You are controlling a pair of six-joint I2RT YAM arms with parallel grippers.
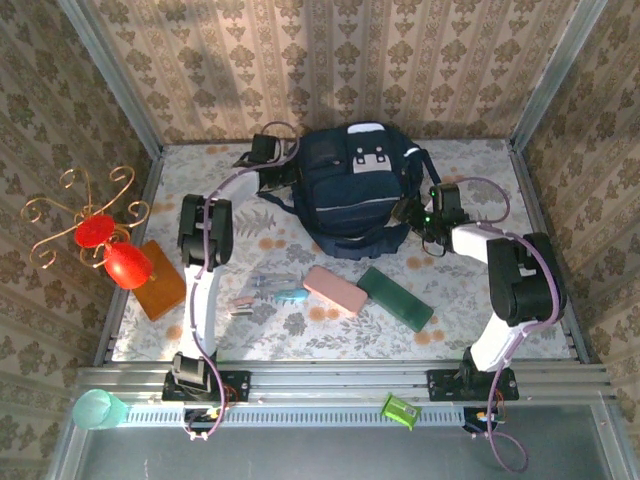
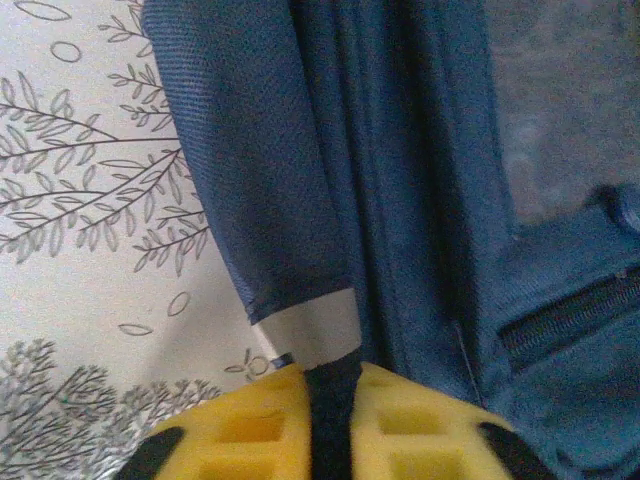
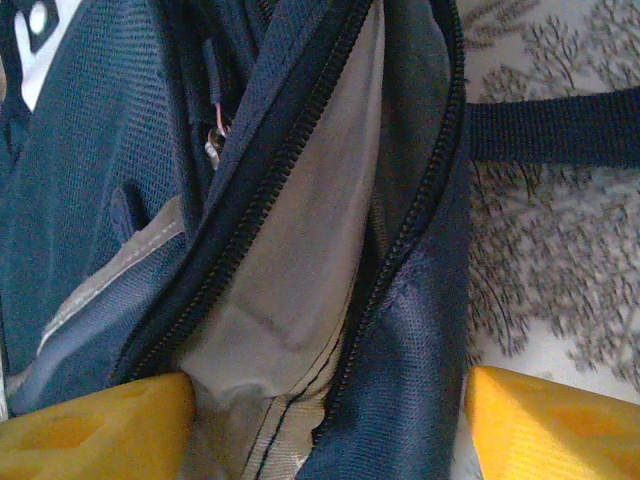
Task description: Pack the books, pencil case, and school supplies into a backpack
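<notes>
The navy backpack [image 1: 352, 190] lies at the back middle of the table, its main zip open onto grey lining [image 3: 290, 250]. My left gripper [image 2: 333, 385] is at its left side, yellow fingers [image 2: 240, 430] shut on a dark fold of backpack fabric below a grey patch [image 2: 310, 330]. At the backpack's right side, my right gripper [image 3: 325, 420] stands open, its fingers [image 3: 550, 420] wide apart astride the unzipped edge. In front lie the pink pencil case [image 1: 333, 289], one dark book [image 1: 395, 297], a teal-handled tool [image 1: 283, 293] and thin pens [image 1: 240, 305].
An orange-brown slab [image 1: 160, 280] lies at the table's left edge under a gold wire stand with red ornaments [image 1: 100, 235]. A teal cup [image 1: 95, 408] and a green box [image 1: 400, 410] sit on the front rail. A backpack strap [image 3: 550, 130] runs across the cloth.
</notes>
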